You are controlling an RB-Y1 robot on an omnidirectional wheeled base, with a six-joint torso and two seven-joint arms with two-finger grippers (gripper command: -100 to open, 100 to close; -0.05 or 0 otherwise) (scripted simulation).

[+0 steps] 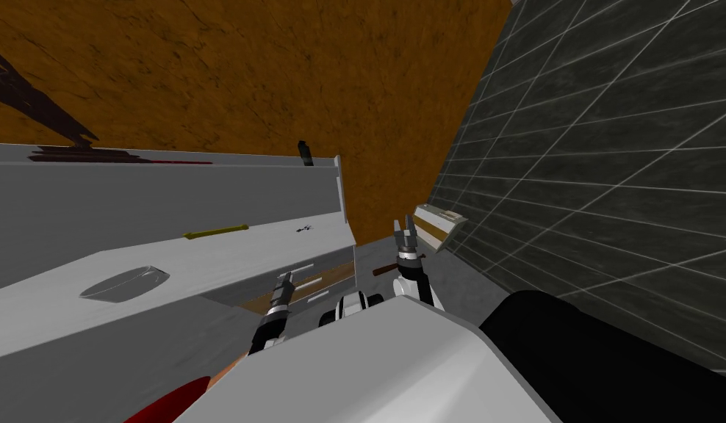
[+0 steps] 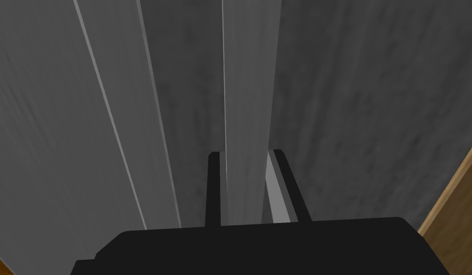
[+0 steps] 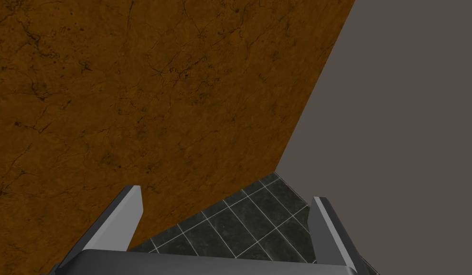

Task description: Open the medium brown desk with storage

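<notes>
At the desk, left tool narrow around grey handle; right tool wide.

The counter is plain pale grey, with a tan wood-grain strip low on its front. On the counter lie an olive-yellow stick and a see-through grey bowl. Beyond the counter, a broad surface is orange-brown, mottled with dark cracks. To the counter's right, the tiles are dark green-grey with pale grout lines. The counter's handle is smooth grey, and the left claw has black fingers. The right claw is light grey.
</notes>
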